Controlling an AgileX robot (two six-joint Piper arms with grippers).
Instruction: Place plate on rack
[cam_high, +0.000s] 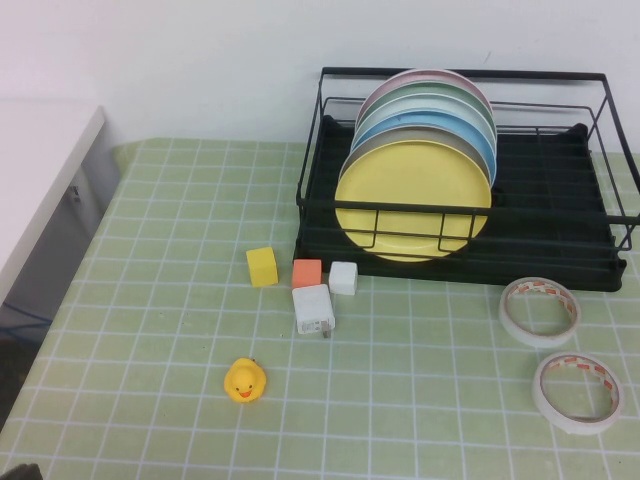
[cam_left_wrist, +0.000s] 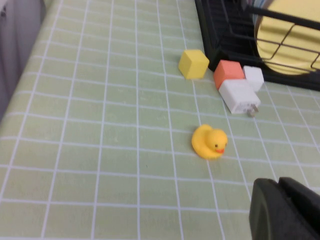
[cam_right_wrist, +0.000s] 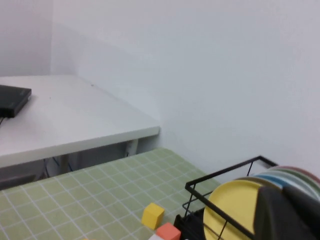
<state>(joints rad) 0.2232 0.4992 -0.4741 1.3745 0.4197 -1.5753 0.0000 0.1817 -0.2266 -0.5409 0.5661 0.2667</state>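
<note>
The yellow plate (cam_high: 413, 198) stands upright on its edge in the black wire rack (cam_high: 560, 200), at the front of a row of several plates. It also shows in the left wrist view (cam_left_wrist: 287, 42) and the right wrist view (cam_right_wrist: 232, 210). Neither gripper shows in the high view. My left gripper (cam_left_wrist: 280, 187) is shut and empty, well above the table on the near side of the rubber duck (cam_left_wrist: 209, 142). My right gripper (cam_right_wrist: 287, 197) is shut and empty, raised in the air with the plates and the rack's top bar (cam_right_wrist: 220, 175) behind it.
In front of the rack lie a yellow cube (cam_high: 262, 266), an orange cube (cam_high: 307, 272), a white cube (cam_high: 343, 277), a white charger (cam_high: 313, 310) and the duck (cam_high: 244, 380). Two tape rolls (cam_high: 540, 311) (cam_high: 577, 391) lie at the right. A white side table (cam_high: 35, 165) stands at the left.
</note>
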